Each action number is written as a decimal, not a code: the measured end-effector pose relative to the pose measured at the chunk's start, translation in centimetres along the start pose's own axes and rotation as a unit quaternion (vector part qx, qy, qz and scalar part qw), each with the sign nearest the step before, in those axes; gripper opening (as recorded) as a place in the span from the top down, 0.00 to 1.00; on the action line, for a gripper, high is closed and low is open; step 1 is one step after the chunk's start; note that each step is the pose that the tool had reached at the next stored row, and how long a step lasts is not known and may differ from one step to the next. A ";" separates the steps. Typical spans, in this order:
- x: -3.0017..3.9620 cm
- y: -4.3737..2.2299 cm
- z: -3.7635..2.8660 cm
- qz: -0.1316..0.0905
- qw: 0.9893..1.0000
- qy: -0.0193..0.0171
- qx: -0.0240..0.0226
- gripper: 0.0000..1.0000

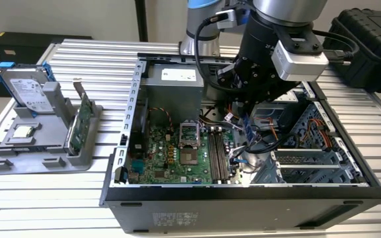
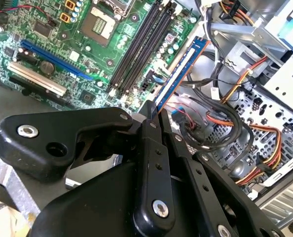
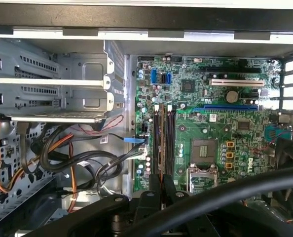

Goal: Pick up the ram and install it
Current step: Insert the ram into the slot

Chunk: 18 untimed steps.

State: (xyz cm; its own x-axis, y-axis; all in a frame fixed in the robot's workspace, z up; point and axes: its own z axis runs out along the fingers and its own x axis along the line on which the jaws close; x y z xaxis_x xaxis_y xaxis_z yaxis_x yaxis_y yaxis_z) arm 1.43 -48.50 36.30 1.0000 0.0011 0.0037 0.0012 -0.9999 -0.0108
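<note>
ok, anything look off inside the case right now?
Nothing damaged or spilled. The long blue ram stick is clamped in the black hand above the green motherboard, beside the black memory slots, not seated. Loose cables lie nearby.

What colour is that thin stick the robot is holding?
The ram is blue, showing best in the second wrist view.

Only "DELL" on the motherboard is legible — other labels and print too blurred.

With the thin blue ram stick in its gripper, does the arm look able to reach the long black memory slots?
Probably yes: the gripper holds the ram just beside the slots, with nothing between them.
</note>
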 end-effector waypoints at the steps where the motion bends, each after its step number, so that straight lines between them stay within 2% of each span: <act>1: 0.00 0.00 0.06 0.000 1.000 0.000 0.000 1.00; 18: 0.00 -0.01 1.02 0.000 1.000 0.000 0.000 1.00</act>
State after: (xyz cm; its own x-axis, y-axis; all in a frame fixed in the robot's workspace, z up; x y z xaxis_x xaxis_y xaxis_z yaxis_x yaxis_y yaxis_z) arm 1.43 -48.47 35.27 1.0000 0.0011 0.0037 0.0012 -0.9999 -0.0108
